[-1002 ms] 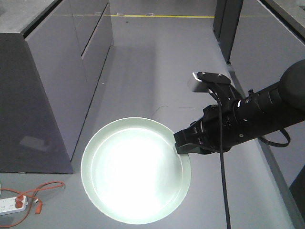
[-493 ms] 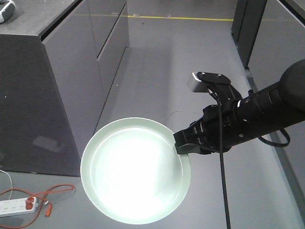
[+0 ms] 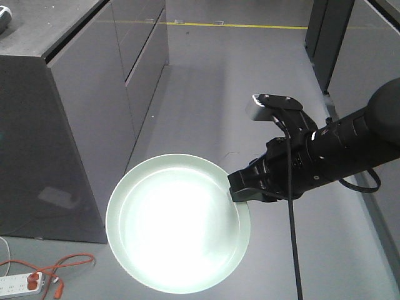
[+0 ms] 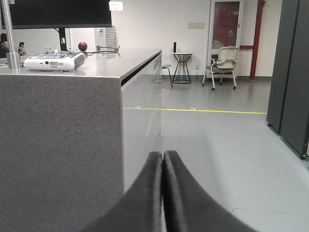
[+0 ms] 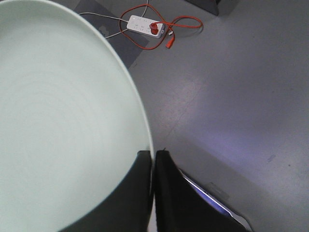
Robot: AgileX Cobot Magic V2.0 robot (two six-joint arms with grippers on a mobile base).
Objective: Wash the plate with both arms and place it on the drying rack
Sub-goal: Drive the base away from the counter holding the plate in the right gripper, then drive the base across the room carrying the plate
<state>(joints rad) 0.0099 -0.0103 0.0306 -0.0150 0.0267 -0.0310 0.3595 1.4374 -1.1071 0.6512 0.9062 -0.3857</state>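
Note:
The pale mint-green plate point(image 3: 178, 228) hangs flat above the grey floor, glaring white in its middle. My right gripper point(image 3: 234, 194) is shut on its right rim, and the black right arm point(image 3: 337, 153) reaches in from the right with a grey module on top. In the right wrist view the plate point(image 5: 63, 121) fills the left side and the right gripper point(image 5: 153, 155) pinches its edge between both fingers. My left gripper point(image 4: 162, 157) is shut with nothing in it, pointing down an aisle. The drying rack is out of view.
A grey counter block point(image 3: 56, 112) with drawer fronts stands at the left, also seen as the counter point(image 4: 63, 130) close beside the left gripper. A white power strip point(image 3: 22, 284) with an orange cable lies on the floor. Dark cabinets point(image 3: 319, 37) line the right.
The background has shifted: the counter and floor slid across the front view while the arm and plate kept their place in frame. The power strip moved lower left.

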